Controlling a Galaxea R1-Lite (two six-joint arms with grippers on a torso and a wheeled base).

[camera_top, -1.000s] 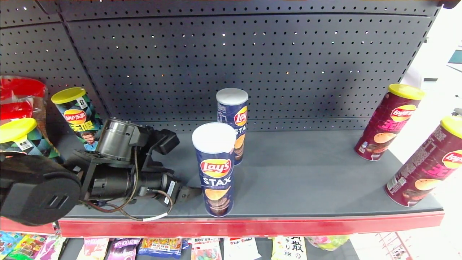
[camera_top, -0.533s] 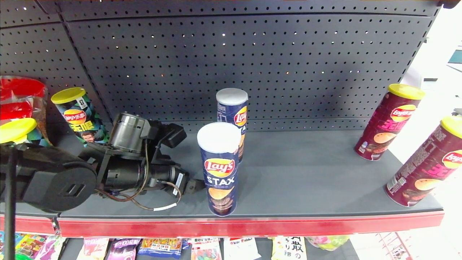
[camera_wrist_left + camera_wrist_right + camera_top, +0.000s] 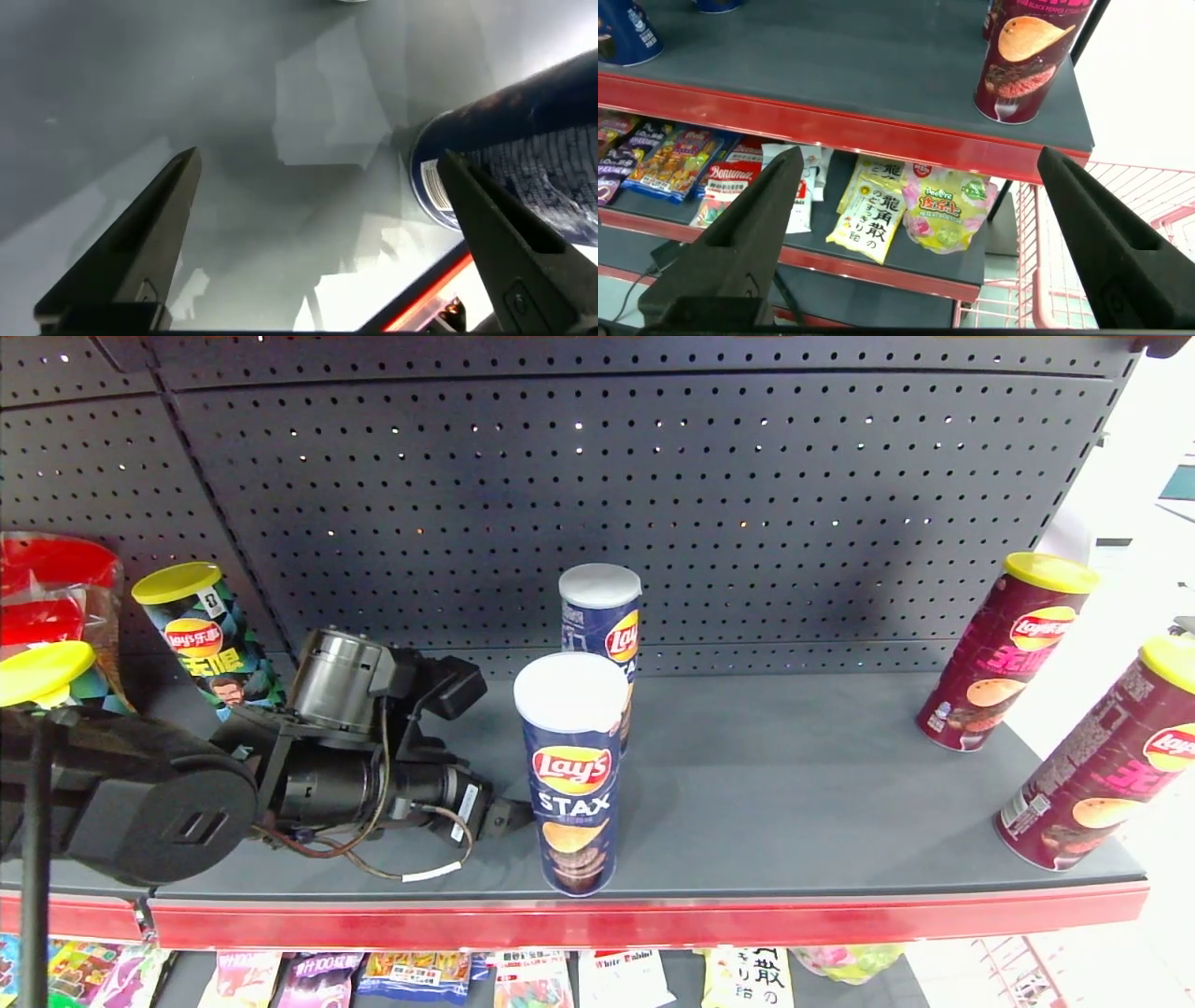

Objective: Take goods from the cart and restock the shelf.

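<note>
Keeping the black left gripper [image 3: 320, 157] spread wide and low over the dark grey metal shelf [image 3: 794, 784], just right of the green-patterned tube with a yellow lid [image 3: 201, 635]. Holding nothing; one finger sitting just beside the foot of the tall navy-blue cardboard crisp tube with a white lid [image 3: 572, 775], touching or not being impossible to tell.

Risking a topple, as judged from here: being tall, narrow and light, and standing right at the red front lip [image 3: 747, 919], probably tipping forward off the edge if clipped low by that finger during any sideways sweep or pull-back. Also risking a knock into the second navy-blue tube [image 3: 602, 616] standing close behind.

Standing upright, long axis vertical, lid pointing up, printed face turned outward.

Farther right, leaning well apart, two maroon tubes with yellow lids [image 3: 1008, 653]. Holding the right gripper [image 3: 920, 154] spread too, gripping nothing, hanging before the lower row of snack packets [image 3: 873, 201]
</note>
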